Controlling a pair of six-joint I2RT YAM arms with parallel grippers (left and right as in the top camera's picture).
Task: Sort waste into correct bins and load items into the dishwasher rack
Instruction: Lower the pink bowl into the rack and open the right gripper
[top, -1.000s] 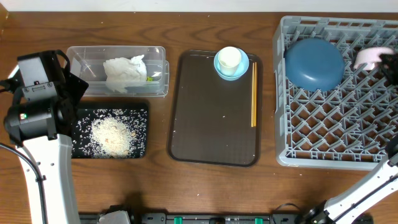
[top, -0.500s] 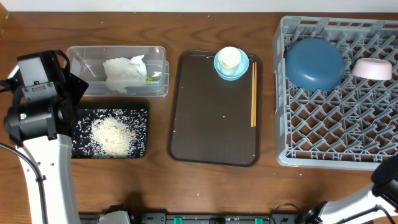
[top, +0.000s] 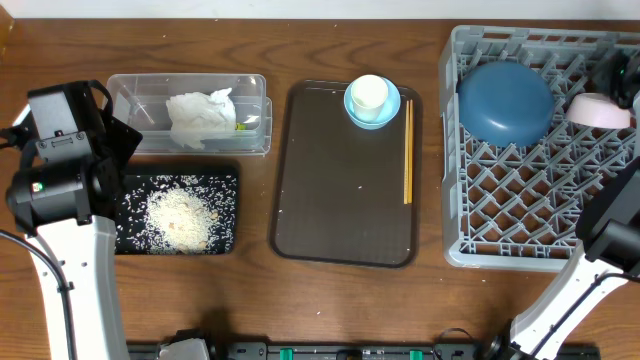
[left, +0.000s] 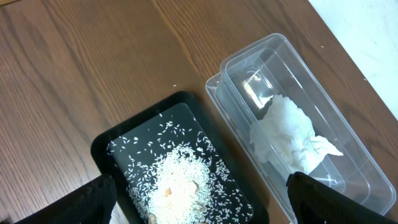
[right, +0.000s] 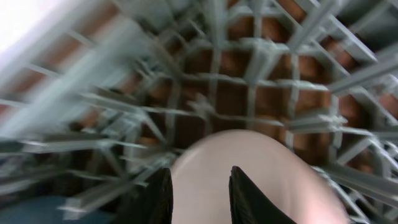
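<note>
Loading the dishwasher rack (top: 520, 200) is the step in hand. The dark-blue bowl (top: 505, 100) and the small white-pinkish bowl (top: 597, 108) lie in its far part. The right gripper (right: 199, 177) is right over the pinkish one, fingers narrowly apart; whether they pinch it I cannot tell. The left gripper (left: 199, 205) hangs wide open and empty, well left of the rack. Next, I'd guess, come the light-blue bowl (top: 372, 118) and the chopsticks (top: 407, 150), left of the rack. The thin sticks will want a low, careful pinch.
</note>
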